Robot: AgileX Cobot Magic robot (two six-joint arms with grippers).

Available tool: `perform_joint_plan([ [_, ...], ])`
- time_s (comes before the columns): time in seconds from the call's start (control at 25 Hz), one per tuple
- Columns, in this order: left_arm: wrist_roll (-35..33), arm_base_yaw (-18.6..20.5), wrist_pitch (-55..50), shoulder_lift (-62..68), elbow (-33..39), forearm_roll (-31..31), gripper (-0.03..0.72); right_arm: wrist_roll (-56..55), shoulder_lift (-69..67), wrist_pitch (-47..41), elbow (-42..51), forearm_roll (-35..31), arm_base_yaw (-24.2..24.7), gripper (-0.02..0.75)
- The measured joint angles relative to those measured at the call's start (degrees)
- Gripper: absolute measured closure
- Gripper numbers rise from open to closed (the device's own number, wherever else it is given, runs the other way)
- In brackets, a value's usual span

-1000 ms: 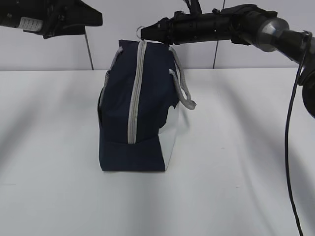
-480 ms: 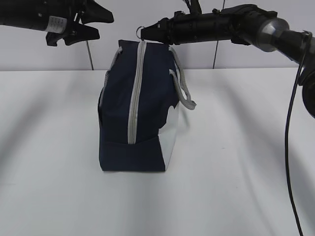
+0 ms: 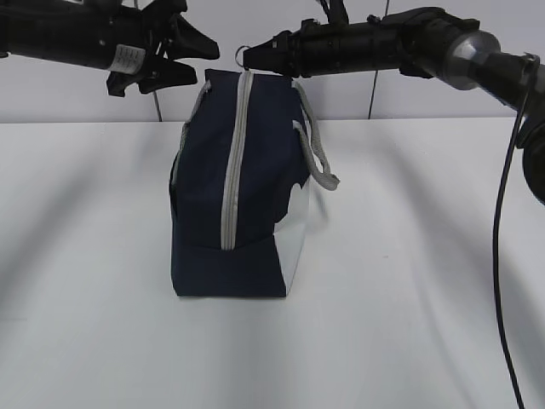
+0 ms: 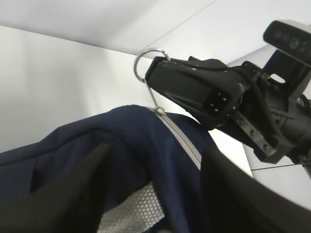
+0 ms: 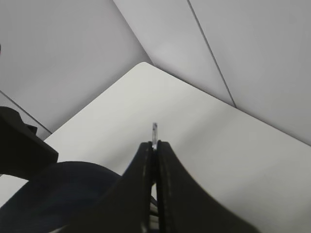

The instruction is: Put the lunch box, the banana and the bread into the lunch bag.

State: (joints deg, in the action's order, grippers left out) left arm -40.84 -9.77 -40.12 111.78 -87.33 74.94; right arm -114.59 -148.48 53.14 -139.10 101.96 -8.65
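Observation:
The navy-blue lunch bag stands upright in the middle of the white table, with its grey zipper running up the near end and over the top. My right gripper is above the bag's top and is shut on the zipper's ring pull; the ring's edge shows between its jaws in the right wrist view. My left gripper is open at the bag's top left corner. Its fingers reach for the bag's top edge and a grey strap. The lunch box, banana and bread are out of view.
A grey strap handle hangs down the bag's right side. The white table extends on both sides of the bag. A pale wall with panel seams stands behind. A black cable hangs at the right.
My left gripper has moved right, from the upper left corner to the bag's top left edge. The right gripper and the bag have not moved.

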Motion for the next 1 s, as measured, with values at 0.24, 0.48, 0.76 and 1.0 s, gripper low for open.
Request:
perform_joint_plan([
  [0.24, 0.05, -0.21, 0.21, 1.1, -0.16, 0.69, 0.3, 0.0, 0.0, 0.0, 0.0, 0.0, 0.0, 0.754],
  [0.48, 0.05, -1.88, 2.54, 1.59, -0.27, 0.81, 0.314, 0.0, 0.0, 0.0, 0.0, 0.0, 0.0, 0.754],
  [0.76, 0.06, -2.21, 3.33, 2.32, -0.53, 0.91, 0.423, 0.0, 0.0, 0.0, 0.0, 0.0, 0.0, 0.754],
  [1.0, 0.06, -2.29, 3.7, 2.32, -0.53, 0.91, 0.475, -0.12, 0.0, 0.0, 0.0, 0.0, 0.0, 0.754],
])
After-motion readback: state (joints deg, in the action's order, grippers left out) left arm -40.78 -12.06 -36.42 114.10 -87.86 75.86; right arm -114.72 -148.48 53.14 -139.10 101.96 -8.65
